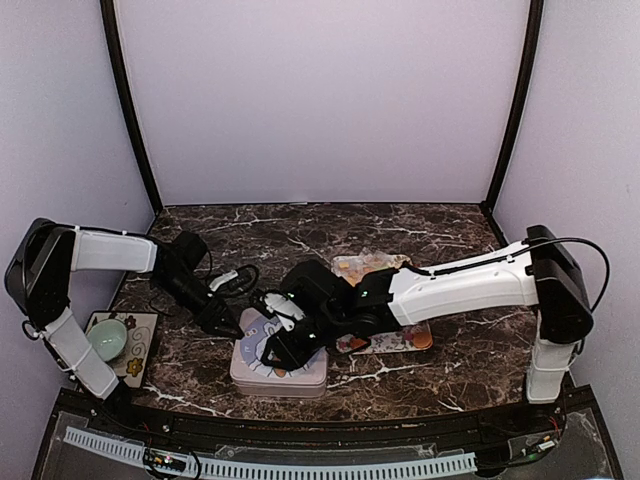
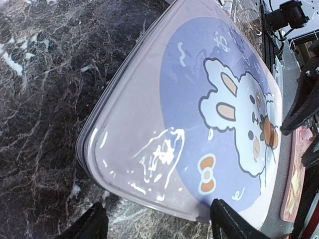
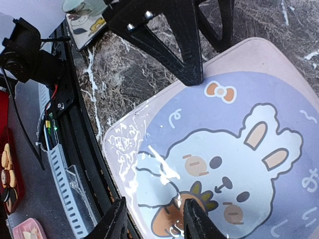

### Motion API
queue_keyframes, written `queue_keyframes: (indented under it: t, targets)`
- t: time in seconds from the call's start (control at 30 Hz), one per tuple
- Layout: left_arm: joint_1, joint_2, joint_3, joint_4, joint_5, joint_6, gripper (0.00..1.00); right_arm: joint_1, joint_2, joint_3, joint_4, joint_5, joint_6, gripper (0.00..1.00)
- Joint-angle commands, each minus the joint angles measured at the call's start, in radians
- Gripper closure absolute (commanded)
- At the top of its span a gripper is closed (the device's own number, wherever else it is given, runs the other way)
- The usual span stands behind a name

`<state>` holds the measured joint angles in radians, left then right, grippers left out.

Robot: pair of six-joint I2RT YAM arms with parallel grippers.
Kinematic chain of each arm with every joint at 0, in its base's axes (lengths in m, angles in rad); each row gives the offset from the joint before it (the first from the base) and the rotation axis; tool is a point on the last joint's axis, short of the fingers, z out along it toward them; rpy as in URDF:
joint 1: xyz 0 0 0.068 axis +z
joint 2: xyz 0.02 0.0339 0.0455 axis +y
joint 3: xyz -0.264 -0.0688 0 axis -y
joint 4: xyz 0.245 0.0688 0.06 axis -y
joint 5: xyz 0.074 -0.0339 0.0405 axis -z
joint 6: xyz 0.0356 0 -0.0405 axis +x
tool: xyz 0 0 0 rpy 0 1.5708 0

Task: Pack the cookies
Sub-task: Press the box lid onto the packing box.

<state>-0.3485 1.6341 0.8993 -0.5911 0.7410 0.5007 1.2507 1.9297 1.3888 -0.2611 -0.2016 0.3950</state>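
A closed pink tin point(image 1: 278, 362) sits at the front centre, its lid point(image 2: 199, 109) point(image 3: 239, 149) printed with a bunny on a blue disc. Golden cookies point(image 1: 367, 264) lie in a clear wrapper behind my right arm. A few round cookies point(image 3: 6, 162) also show at the left edge of the right wrist view. My left gripper point(image 1: 226, 322) point(image 2: 162, 225) is open, low at the tin's left corner, one fingertip point(image 2: 227, 219) at the lid's edge. My right gripper point(image 1: 286, 336) point(image 3: 155, 221) is open over the lid, its jaws astride the near rim.
A patterned tray point(image 1: 400, 340) point(image 2: 291, 179) lies under my right forearm, right of the tin. A green bowl point(image 1: 107, 338) stands on a flowered mat point(image 1: 138, 352) at the front left. The black rail with a white cable chain point(image 3: 60, 189) runs along the table's near edge.
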Motion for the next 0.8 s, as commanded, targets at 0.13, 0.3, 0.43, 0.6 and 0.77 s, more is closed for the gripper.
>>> queue_keyframes:
  t: [0.13,0.3,0.43,0.6,0.77]
  targets:
    - [0.058,-0.062,0.016,-0.1,-0.012,0.068,0.25,0.012,-0.016,0.015,0.1,-0.001,0.006,0.62]
    - [0.127,-0.119,0.021,-0.139,0.074,0.123,0.21,0.034,0.074,0.114,0.062,0.001,-0.024,0.64]
    - [0.185,-0.146,0.039,-0.145,0.108,0.126,0.17,0.055,0.177,0.235,-0.015,0.012,-0.048,0.65]
    - [0.264,-0.136,0.092,-0.141,0.149,0.082,0.15,0.074,0.285,0.32,-0.168,0.041,-0.073,0.67]
    - [0.36,-0.124,0.157,-0.117,0.217,0.021,0.11,0.075,0.295,0.27,-0.191,0.084,-0.083,0.69]
